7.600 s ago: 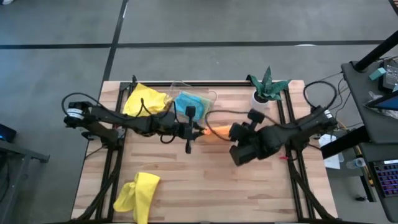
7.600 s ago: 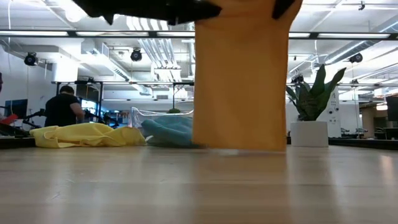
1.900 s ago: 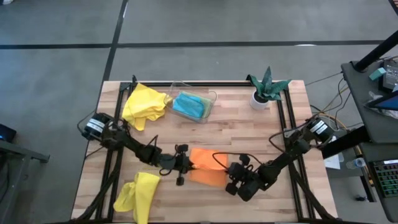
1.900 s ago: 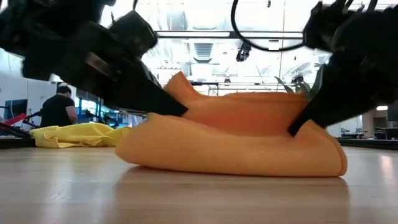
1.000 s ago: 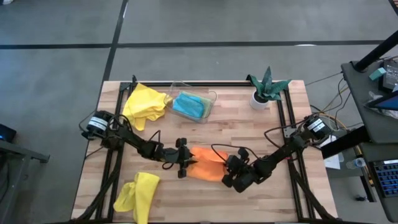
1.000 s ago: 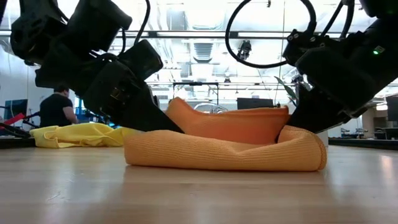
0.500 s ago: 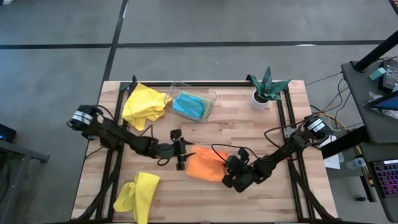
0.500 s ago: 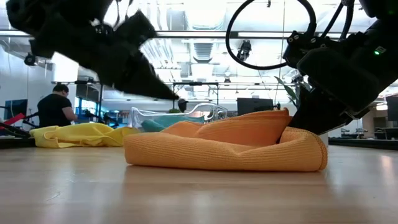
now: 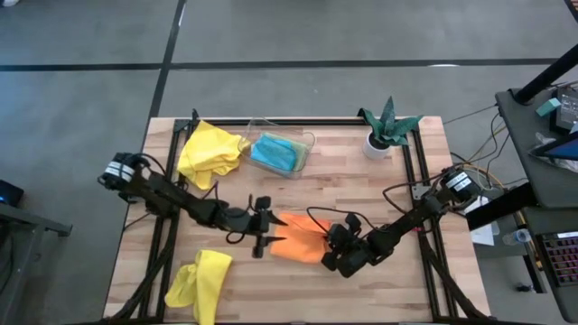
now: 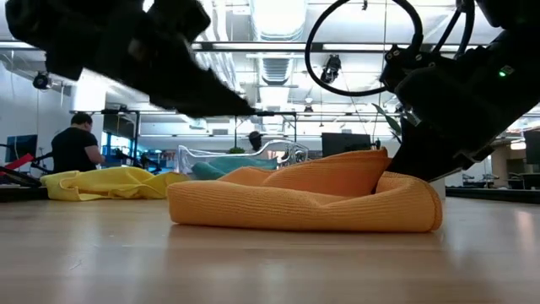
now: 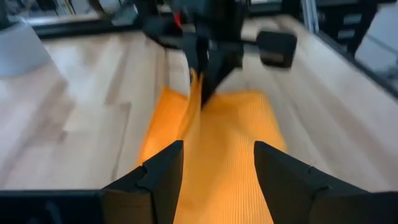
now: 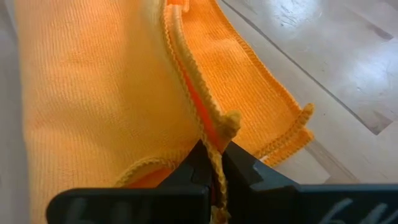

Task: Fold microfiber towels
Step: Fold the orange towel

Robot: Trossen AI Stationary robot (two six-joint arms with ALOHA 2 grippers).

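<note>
Folding orange towel (image 9: 298,242) at table (image 9: 361,199) centre-front: right gripper (image 9: 332,253) clenched on its hem, left gripper (image 9: 264,227) released, fingers apart, just beside the opposite edge. Next, by judgement: release right, flatten the fold. Yellow towels (image 9: 209,149) and blue towel (image 9: 276,152) not yet folded.

Overhead camera is looking straight down; low camera is facing level across the table; both wrist cameras are trained on the orange towel (image 9: 296,240), shared by all.
</note>
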